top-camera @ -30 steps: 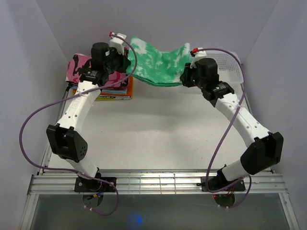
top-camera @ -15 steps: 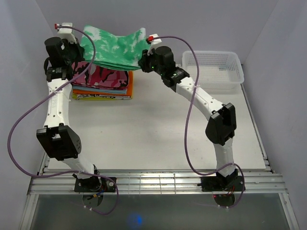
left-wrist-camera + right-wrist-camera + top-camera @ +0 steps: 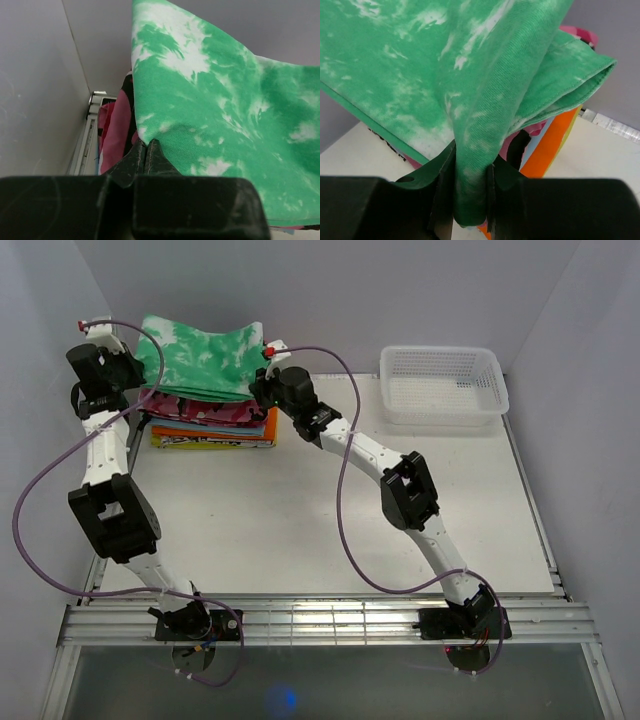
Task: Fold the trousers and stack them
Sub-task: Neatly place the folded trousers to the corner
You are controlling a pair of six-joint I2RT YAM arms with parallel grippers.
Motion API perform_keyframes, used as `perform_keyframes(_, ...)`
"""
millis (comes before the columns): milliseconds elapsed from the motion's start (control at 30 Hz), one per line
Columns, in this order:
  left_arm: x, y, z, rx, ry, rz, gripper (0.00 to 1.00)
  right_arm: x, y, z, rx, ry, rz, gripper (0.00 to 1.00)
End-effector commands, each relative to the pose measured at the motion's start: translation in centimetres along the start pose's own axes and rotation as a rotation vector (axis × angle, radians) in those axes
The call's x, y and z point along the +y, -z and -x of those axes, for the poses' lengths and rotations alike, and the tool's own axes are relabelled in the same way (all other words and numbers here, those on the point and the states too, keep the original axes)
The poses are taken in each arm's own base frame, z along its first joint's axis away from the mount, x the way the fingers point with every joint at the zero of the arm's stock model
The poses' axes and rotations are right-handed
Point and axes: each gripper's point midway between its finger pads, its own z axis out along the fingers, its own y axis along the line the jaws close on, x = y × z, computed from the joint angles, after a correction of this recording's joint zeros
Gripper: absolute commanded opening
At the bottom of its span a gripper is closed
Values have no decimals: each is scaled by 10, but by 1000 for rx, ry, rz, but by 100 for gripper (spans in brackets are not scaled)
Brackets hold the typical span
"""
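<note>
One white table (image 3: 300,520) stands between pale walls (image 3: 600,340), trousers (image 3: 200,355) over stacked clothes (image 3: 215,430).

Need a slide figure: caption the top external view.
Left pincer and right pincer grip the folded green trousers over the clothes stack; white basket stands apart.

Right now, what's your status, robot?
Both shut on trousers: left fingers, right fingers. Folded trousers held over stack. Nothing seen in the way.
</note>
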Motion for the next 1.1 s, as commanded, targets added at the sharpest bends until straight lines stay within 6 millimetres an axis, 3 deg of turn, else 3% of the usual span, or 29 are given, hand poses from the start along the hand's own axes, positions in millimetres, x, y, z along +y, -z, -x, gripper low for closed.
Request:
perform_keyframes(0, 50, -1, 30, -143, -20, 126, 0, -25, -5, 57, -204, 33, -110, 8)
perform_keyframes(133, 73, -23, -11, -61, 15, 149, 0, -22, -12, 30, -164, 40, -111, 8)
perform_keyframes(233, 85, -29, -31, -22, 27, 171, 0, -25, -13, 11, -129, 52, -120, 8)
perform_keyframes(433, 96, -40, -68, 63, 35, 184, 0, -30, -14, 5, -121, 83, -140, 9)
perform_keyframes(567, 97, -43, -81, 112, 62, 183, 0, -34, -12, 4, -114, 88, -156, 34)
perform_keyframes(600, 97, -42, -81, 116, 69, 182, 8, -38, -11, 5, -115, 89, -168, 46)
perform_keyframes(667, 93, -41, -79, 118, 80, 175, 20, -42, -9, 10, -119, 95, -184, 58)
perform_keyframes(800, 86, -34, -64, 114, 82, 155, 55, -62, -1, 36, -150, 100, -227, 66)
perform_keyframes(833, 86, -32, -58, 112, 74, 154, 69, -64, 4, 50, -167, 99, -232, 67)
perform_keyframes(967, 84, -19, -39, 131, 34, 166, 86, -82, 22, 84, -191, 96, -264, 74)
perform_keyframes(1000, 83, -16, -32, 126, 25, 165, 87, -88, 27, 89, -187, 97, -269, 84)
perform_keyframes(1033, 80, -9, -26, 133, -3, 162, 96, -87, 36, 109, -211, 96, -266, 87)
perform_keyframes(1067, 79, -5, -23, 135, -9, 160, 98, -88, 40, 114, -214, 98, -263, 91)
